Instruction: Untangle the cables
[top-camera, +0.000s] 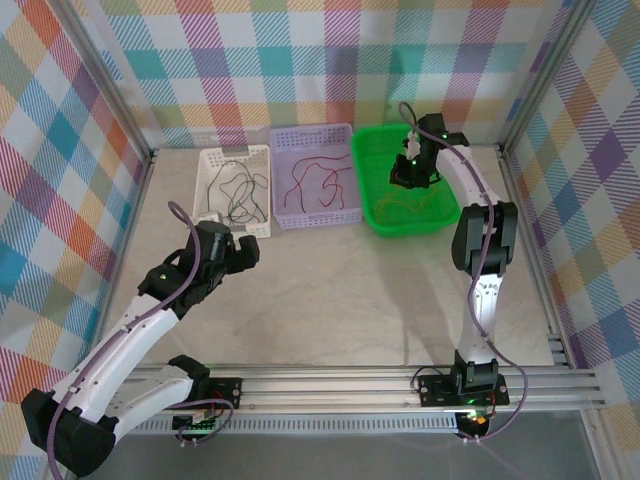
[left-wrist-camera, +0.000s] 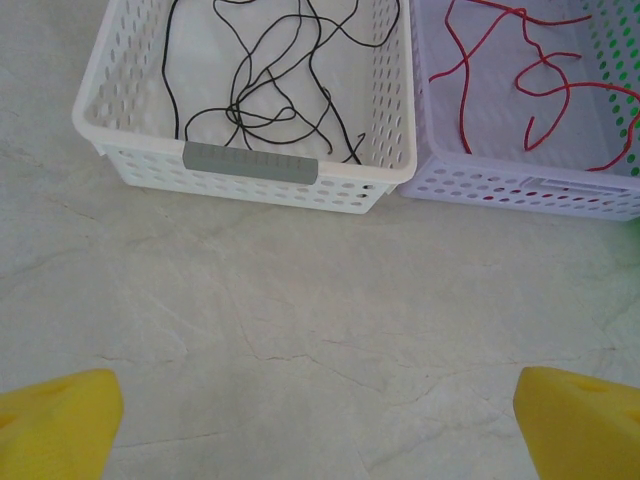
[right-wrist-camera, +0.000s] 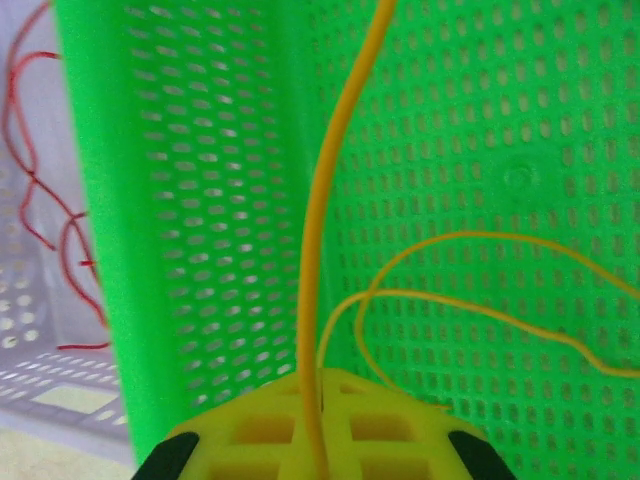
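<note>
You're nearly done: black cable lies in the white basket upper left, red cable in the lilac basket; right gripper pinches the yellow cable over the green basket, left gripper spread wide

I'm holding the left gripper wide open, high at the left. The right arm is reaching far, right gripper pointing down, pinching the yellow cable.

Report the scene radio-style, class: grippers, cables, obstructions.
Left gripper open over table. Right gripper shut on yellow cable over green basket. Black cable in white basket, red cable in purple basket. No obstruction seen.
</note>
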